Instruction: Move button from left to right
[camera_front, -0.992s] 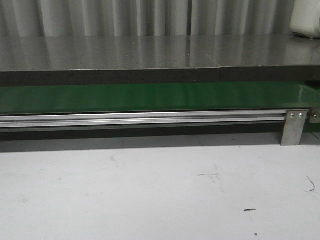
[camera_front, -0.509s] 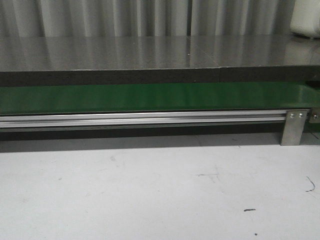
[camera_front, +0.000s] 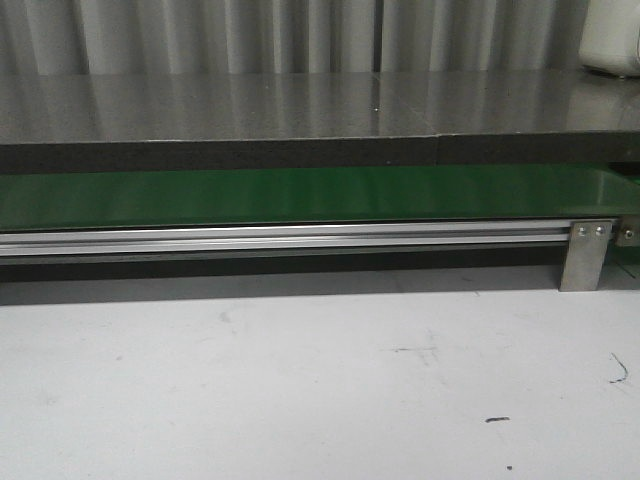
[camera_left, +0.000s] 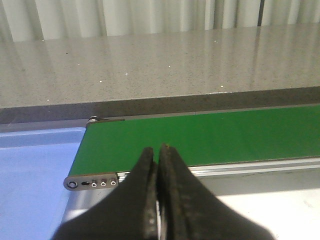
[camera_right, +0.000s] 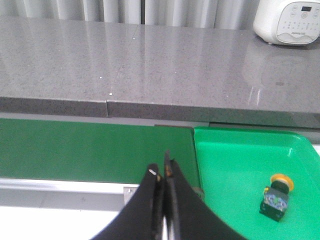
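The button (camera_right: 276, 195), with a yellow-orange cap on a black body, lies inside the bright green tray (camera_right: 235, 165) in the right wrist view. It does not show in the front view. My right gripper (camera_right: 161, 170) is shut and empty, over the end of the green conveyor belt (camera_right: 90, 145), to the side of the tray. My left gripper (camera_left: 157, 150) is shut and empty, over the other end of the belt (camera_left: 210, 137). Neither gripper shows in the front view.
A light blue tray (camera_left: 35, 170) lies beside the belt's left end. A grey stone counter (camera_front: 300, 105) runs behind the belt (camera_front: 300, 195), with a white appliance (camera_right: 287, 20) on its right. An aluminium rail (camera_front: 290, 238) and bracket (camera_front: 587, 255) edge the belt above the white table (camera_front: 300, 390).
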